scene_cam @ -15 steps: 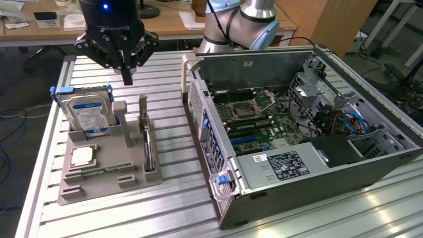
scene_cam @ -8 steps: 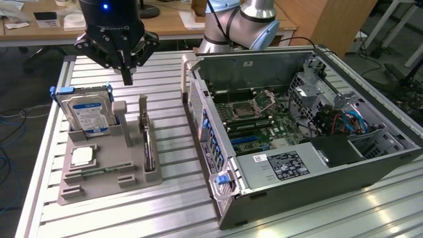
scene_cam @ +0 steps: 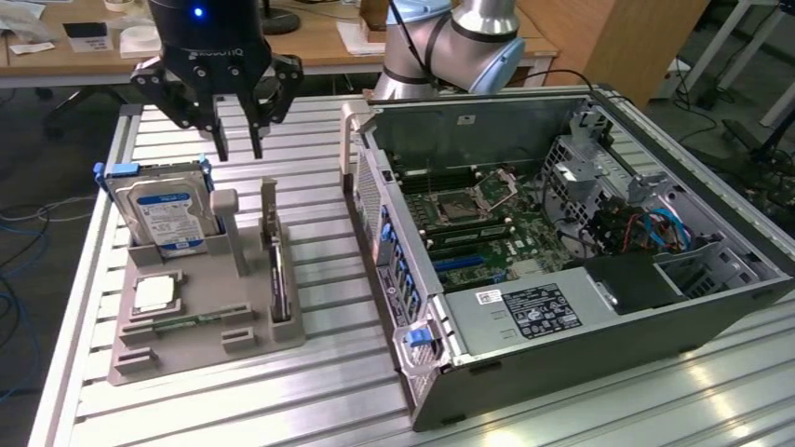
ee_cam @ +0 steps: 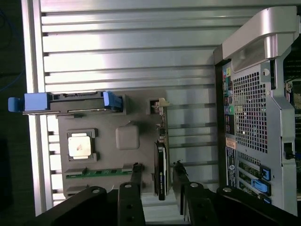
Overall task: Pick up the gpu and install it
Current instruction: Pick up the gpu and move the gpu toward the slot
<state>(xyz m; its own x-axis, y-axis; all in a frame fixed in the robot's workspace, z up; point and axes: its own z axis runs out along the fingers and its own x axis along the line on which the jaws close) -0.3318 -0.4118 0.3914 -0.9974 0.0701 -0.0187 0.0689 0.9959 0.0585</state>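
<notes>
One black two-finger end effector, released: fingers spread, nothing between them. It hangs above the far part of the ribbed aluminium surface, clear of everything below.

One grey moulded holder tray sits by the surface's edge on the exterior view's left. It carries four parts, one of each:
- gpu, a thin dark grey-black circuit card, standing on its long edge in the slot along the tray edge that faces the case. Not gripped, not installed.
- boxy silver hard drive with blue-white label and blue side rails, upright at the tray's far corner, away from the case.
- square silver processor chip, flat in its pocket, mid-tray on the edge away from the case.
- narrow green memory stick, flat, just nearer than the chip.

One open black-and-grey computer case lies on its side just beside the tray, toward the surface's edge on the exterior view's right, motherboard exposed.

Wrist view: end effector looks down at the tray, gpu lined up in the gap between the two fingers. Hard drive, chip, memory stick, case and surface are all visible.
</notes>
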